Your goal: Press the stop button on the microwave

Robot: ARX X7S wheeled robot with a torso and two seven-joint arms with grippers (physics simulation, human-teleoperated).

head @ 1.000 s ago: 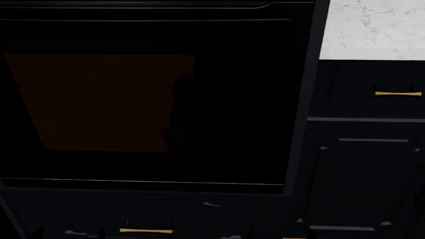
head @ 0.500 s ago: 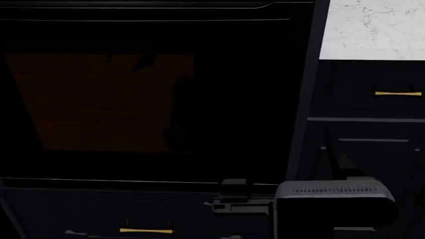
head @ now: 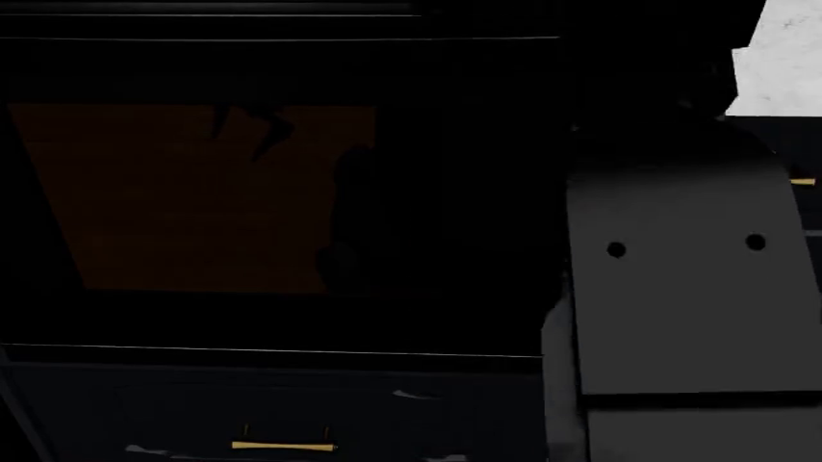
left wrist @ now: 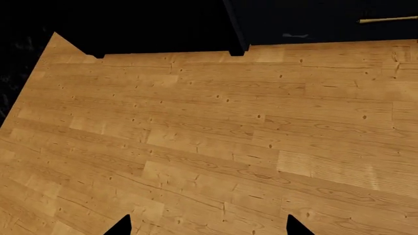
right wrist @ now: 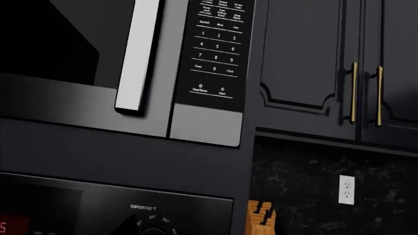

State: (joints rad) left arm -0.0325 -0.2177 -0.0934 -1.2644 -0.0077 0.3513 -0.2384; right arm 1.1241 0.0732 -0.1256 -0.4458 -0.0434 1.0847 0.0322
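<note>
The microwave (right wrist: 78, 63) shows only in the right wrist view, with a silver door handle (right wrist: 137, 54) and a black keypad (right wrist: 216, 49). The stop/reset button (right wrist: 200, 88) is at the lower left of the keypad, beside the start button (right wrist: 222, 91). My right gripper (right wrist: 209, 231) is well short of the panel, level with the oven controls; one dark fingertip (right wrist: 125, 226) shows faintly, set wide. My left gripper (left wrist: 209, 227) is open and empty, pointing down at the wooden floor (left wrist: 216, 132). The microwave is out of the head view.
The head view shows the black oven door (head: 192, 197), a drawer with a gold handle (head: 283, 446) and a marble counter (head: 781, 58). My grey right arm link (head: 680, 289) fills its right side. A knife block (right wrist: 261, 215), wall outlet (right wrist: 347, 189) and upper cabinets (right wrist: 307, 58) stand beside the microwave.
My right arm has risen in the head view from the lower right, and now covers the right-hand cabinets and most of the marble counter.
</note>
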